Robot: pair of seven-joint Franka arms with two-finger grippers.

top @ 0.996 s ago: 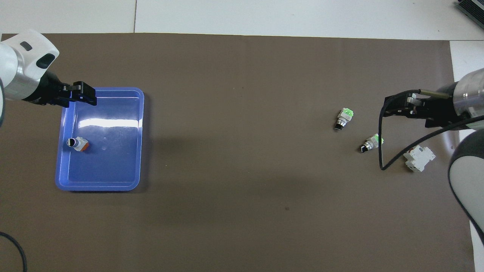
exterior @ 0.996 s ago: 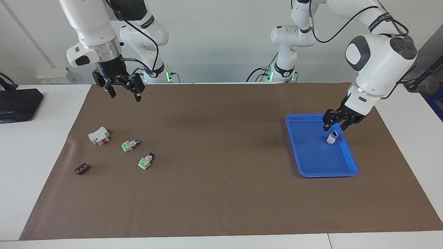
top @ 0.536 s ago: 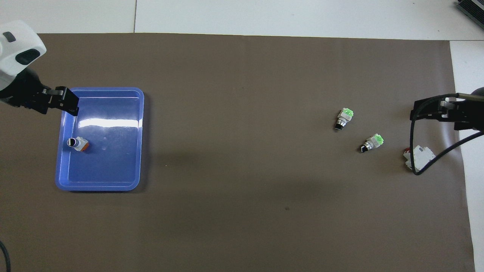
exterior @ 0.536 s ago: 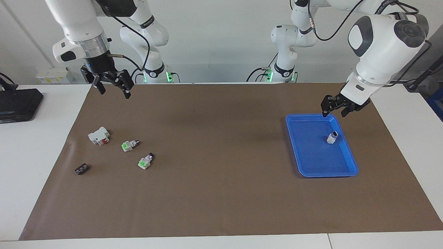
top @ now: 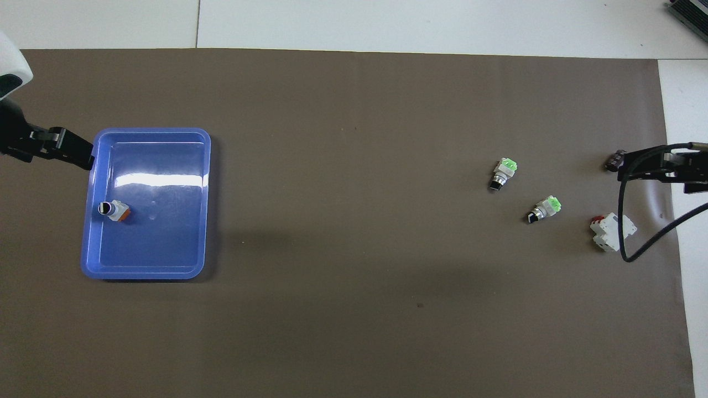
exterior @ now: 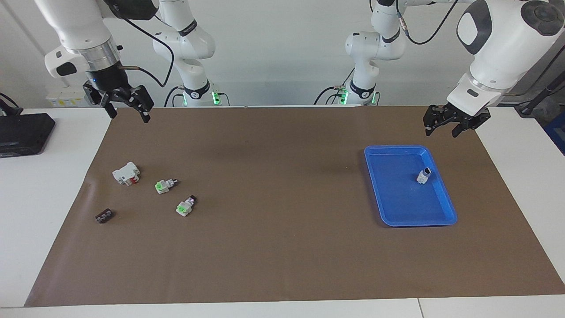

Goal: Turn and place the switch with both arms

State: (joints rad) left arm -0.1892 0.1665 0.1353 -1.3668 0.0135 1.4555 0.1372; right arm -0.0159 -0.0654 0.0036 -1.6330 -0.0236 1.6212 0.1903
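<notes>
Along the mat's (exterior: 282, 247) edges both grippers hang with fingers spread and nothing held — left gripper (exterior: 442, 125) beside the blue tray (exterior: 388, 216), right gripper (exterior: 127, 107) over the mat's side edge. The switch (exterior: 423, 175) sits in the tray, by its wall toward the left arm's end.

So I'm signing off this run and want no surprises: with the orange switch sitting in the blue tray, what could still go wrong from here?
Two risks, I think:
1. The switch stands close to one wall of the blue tray; a knock could tip it.
2. The right gripper hangs open above the mat's side edge, with a cable loop drooping over the white block, which it might snag.
The left gripper is empty, off the tray.
</notes>
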